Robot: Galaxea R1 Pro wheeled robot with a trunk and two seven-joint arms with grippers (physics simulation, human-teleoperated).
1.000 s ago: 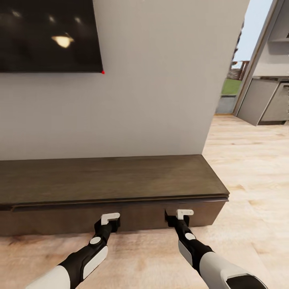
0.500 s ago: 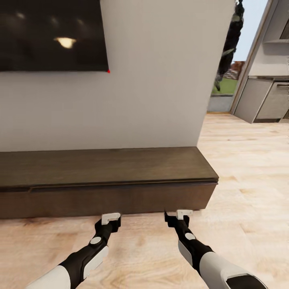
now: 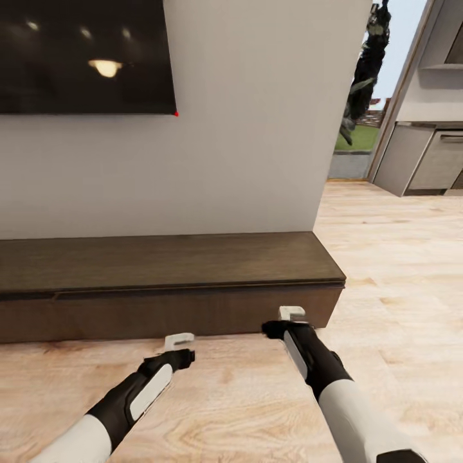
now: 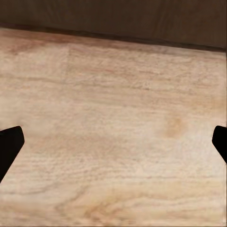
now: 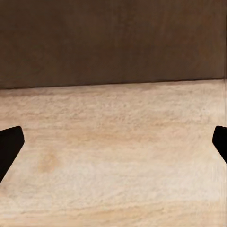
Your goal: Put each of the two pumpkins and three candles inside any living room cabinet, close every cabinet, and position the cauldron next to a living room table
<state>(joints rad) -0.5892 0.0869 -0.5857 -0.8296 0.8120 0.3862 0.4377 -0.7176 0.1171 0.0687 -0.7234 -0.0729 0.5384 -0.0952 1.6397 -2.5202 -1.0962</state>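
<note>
The cabinet (image 3: 193,312), a long low dark-brown unit, runs along the white wall with its drawer fronts flush. My left gripper (image 3: 179,340) hovers over the wooden floor a short way in front of it, open and empty. My right gripper (image 3: 290,315) is close to the cabinet's right end, also open and empty. In the left wrist view the left gripper (image 4: 113,146) faces bare floor with the cabinet base (image 4: 113,19) beyond. The right gripper (image 5: 113,146) faces the cabinet front (image 5: 113,42) just above the floor. The pumpkins, candles, cauldron and table are out of view.
A black television (image 3: 83,58) hangs on the wall above the cabinet. To the right of the wall's end, light wooden floor (image 3: 399,270) leads to grey kitchen units (image 3: 424,161) and a glass door with greenery outside.
The view has pulled back from the cabinet, which now sits farther off. Both arms have shifted: the right gripper is higher in the picture and the left forearm lies flatter.
</note>
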